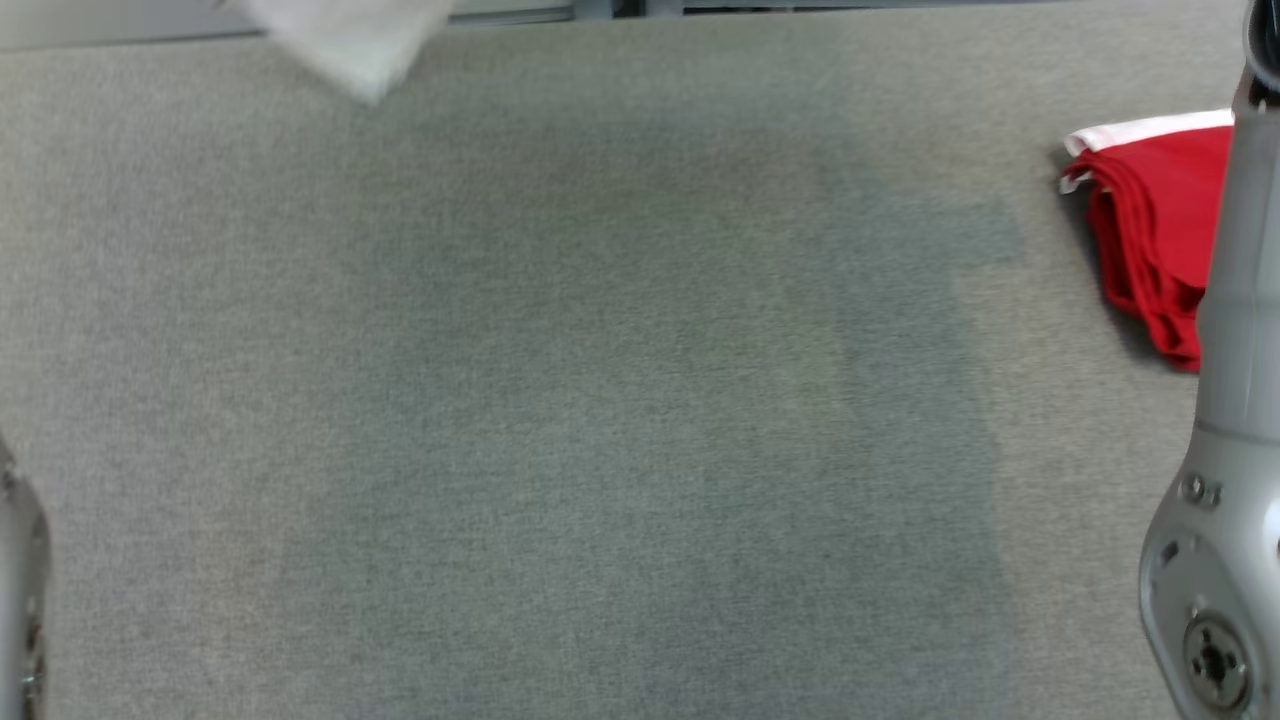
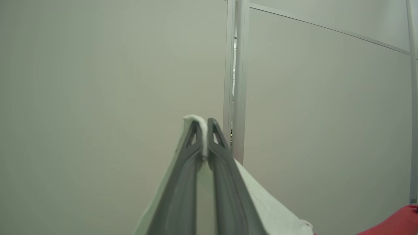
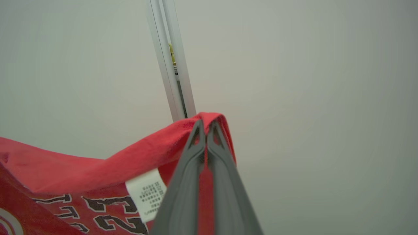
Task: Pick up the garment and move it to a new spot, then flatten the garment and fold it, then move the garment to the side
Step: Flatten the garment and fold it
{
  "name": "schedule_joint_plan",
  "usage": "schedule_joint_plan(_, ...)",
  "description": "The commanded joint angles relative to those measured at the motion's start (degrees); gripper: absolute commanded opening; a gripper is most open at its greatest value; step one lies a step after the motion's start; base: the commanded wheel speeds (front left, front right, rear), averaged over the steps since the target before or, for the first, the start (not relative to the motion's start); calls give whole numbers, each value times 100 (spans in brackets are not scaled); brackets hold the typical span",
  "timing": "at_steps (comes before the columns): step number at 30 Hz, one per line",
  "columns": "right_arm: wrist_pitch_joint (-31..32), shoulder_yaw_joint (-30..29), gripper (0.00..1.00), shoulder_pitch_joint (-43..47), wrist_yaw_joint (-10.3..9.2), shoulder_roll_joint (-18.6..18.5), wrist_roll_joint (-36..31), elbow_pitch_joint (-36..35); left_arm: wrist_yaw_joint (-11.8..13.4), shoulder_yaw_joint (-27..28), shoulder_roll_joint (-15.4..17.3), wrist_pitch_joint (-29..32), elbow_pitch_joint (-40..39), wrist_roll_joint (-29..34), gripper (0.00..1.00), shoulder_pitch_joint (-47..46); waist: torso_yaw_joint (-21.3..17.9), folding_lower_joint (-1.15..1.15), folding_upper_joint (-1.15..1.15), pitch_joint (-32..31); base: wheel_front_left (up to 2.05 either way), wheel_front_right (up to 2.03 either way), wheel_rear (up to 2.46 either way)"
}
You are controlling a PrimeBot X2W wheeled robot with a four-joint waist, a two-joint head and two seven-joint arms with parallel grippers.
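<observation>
Cloth hangs off both grippers, up clear of the grey table (image 1: 600, 400). The right gripper (image 3: 206, 124) is clamped on a red fold of the garment (image 3: 65, 163), its care label (image 3: 147, 194) dangling just beside the fingers. The left gripper (image 2: 203, 121) is pinched tight on a white stretch that I take for the same garment's other end. To do this well, I'd draw the two grips apart until the slack between them goes, hold them level, then lower them together so the cloth below the fingers lands first and lays out flat without bunching.
</observation>
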Motion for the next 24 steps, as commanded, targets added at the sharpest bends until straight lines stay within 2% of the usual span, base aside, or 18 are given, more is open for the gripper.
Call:
schedule_joint_plan(1,-135,-98,0,-345,3,0,-297,489,-15,-67,-147,-200,382,58,0,-137,192,-2,0,240,0,0,0)
schedule_joint_plan(6,-620,-244,0,-715,2,0,-821,1646,-153,-137,-474,-768,1157,-58,0,40,420,-2,0,663,0,0,0)
schedule_joint_plan(13,-1484,-27,0,-252,2,-6,-1077,2807,-384,-175,-705,-1402,1854,-314,0,862,553,-2,0,940,0,0,0)
schedule_joint_plan(19,-2193,285,0,265,2,-11,-562,3565,-559,-62,-788,-1896,2052,-796,0,1734,542,-2,0,910,0,0,0)
schedule_joint_plan(24,-2469,527,0,670,2,-5,-38,3458,-603,56,-721,-2101,1676,-1070,0,2442,492,-2,0,787,0,0,0)
